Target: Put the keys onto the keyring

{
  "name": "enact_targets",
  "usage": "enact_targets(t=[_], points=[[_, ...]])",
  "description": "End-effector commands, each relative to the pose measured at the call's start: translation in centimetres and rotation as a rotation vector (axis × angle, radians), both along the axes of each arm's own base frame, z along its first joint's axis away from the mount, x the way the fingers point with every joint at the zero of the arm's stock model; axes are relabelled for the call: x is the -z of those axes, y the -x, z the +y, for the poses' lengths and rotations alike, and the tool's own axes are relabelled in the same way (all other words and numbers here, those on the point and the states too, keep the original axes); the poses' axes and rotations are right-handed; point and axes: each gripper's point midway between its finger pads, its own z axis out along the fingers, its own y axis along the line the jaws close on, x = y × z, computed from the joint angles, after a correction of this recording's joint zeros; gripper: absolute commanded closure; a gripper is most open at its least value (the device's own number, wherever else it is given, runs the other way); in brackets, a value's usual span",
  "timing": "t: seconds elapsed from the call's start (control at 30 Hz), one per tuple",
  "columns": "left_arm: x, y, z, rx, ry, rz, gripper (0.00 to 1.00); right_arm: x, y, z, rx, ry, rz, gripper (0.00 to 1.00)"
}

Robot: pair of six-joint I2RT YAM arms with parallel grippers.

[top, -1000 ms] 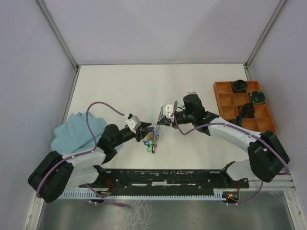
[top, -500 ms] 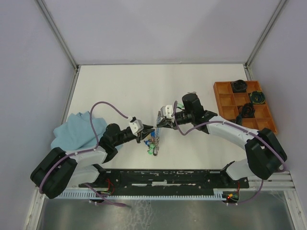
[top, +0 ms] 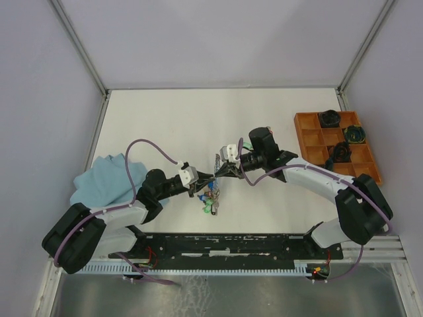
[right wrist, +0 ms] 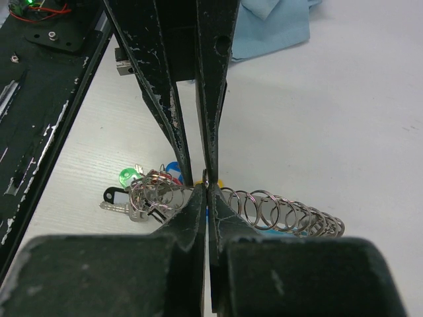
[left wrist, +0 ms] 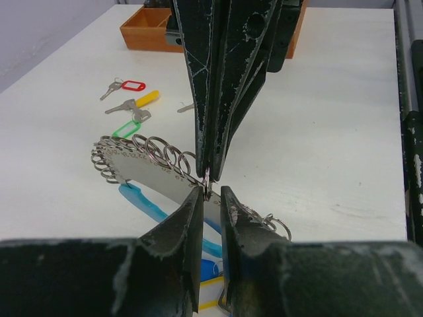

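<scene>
The keyring is a grey metal strip strung with small split rings, with a blue sleeve under it; it also shows as keyring and keyring. My right gripper is shut on one small ring of it. My left gripper faces it tip to tip, its jaws a narrow gap apart either side of that ring, gripping nothing. Keys with green, black and blue tags hang bunched on the ring's end. Loose keys with red, yellow and green tags lie beyond.
An orange compartment tray with dark coiled bundles stands at the right. A light blue cloth lies at the left beside the left arm. The black rail runs along the near edge.
My left gripper has shifted slightly and its jaws have narrowed. The right gripper has stayed shut and shifted slightly.
</scene>
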Motion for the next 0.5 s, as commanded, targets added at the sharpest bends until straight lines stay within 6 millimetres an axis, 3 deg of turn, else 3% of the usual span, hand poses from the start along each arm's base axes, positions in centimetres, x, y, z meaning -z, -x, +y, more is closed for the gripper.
enact_targets(t=[0.0,0.13,0.23,0.33,0.47], points=[[-2.65,-0.59,-0.51,0.022,0.027,-0.119,0.79,-3.21,-0.19,1.09,-0.067,-0.083,-0.057,0.99],[-2.37,-0.60,-0.53,0.024,0.020,-0.113,0.85,-3.31,0.00,1.06,-0.078,-0.085,-0.055,0.99],[-2.25,-0.72,-0.40,0.014,0.015,-0.112,0.96,-3.23,0.05,0.99,-0.079,-0.080,-0.055,0.99],[-2.30,-0.69,-0.27,0.009,0.009,-0.112,0.97,-2.80,-0.06,0.71,-0.062,-0.058,-0.056,0.97],[-2.59,-0.71,0.09,-0.008,-0.004,-0.114,0.97,-2.56,-0.19,0.12,-0.017,-0.035,-0.057,0.87]])
